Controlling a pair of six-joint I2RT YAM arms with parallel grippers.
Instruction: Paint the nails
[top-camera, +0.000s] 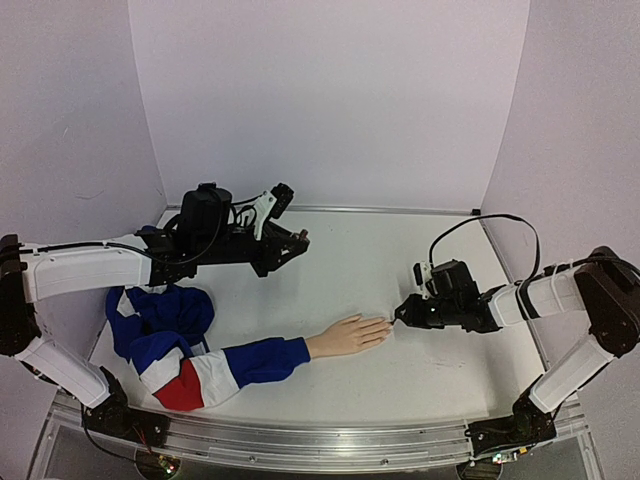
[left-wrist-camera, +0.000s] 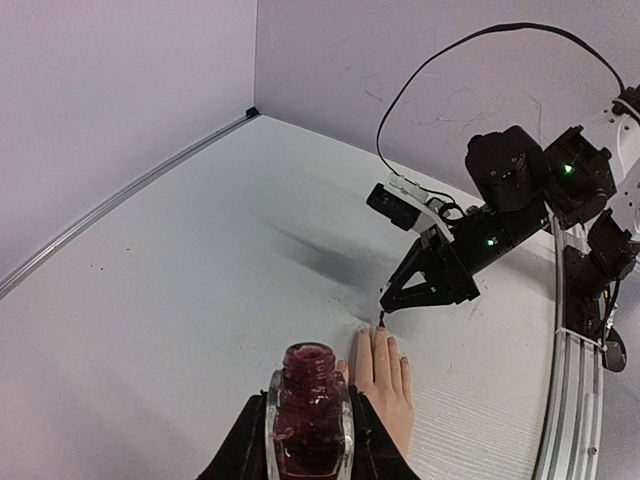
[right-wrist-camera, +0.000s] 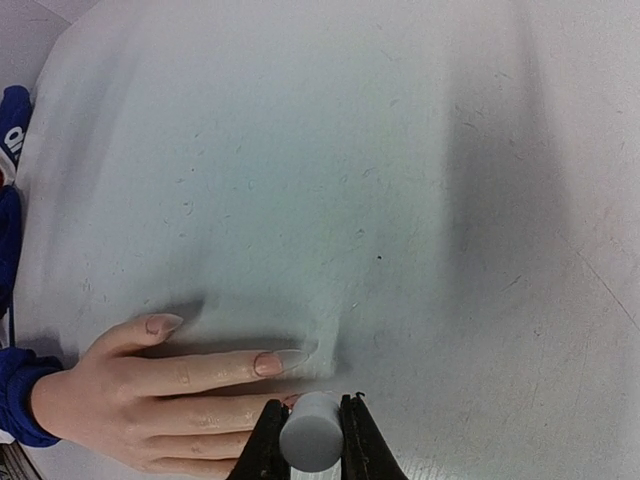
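Note:
The peach mannequin hand (top-camera: 345, 335) lies palm down on the table, its blue, white and red sleeve (top-camera: 200, 365) trailing left. Its pale nails (right-wrist-camera: 268, 363) point right; they also show in the left wrist view (left-wrist-camera: 380, 328). My right gripper (top-camera: 405, 312) is shut on the pale cap (right-wrist-camera: 312, 432), whose brush tip (left-wrist-camera: 381, 318) rests at the middle fingertip. My left gripper (top-camera: 287, 242) hovers behind the hand, shut on the open bottle of dark red polish (left-wrist-camera: 310, 405), held upright.
The white table (top-camera: 380, 260) is walled at the back and both sides. A metal rail (top-camera: 320, 440) runs along the near edge. The right arm's black cable (top-camera: 490, 225) loops above its wrist. The bunched sleeve lies under my left arm.

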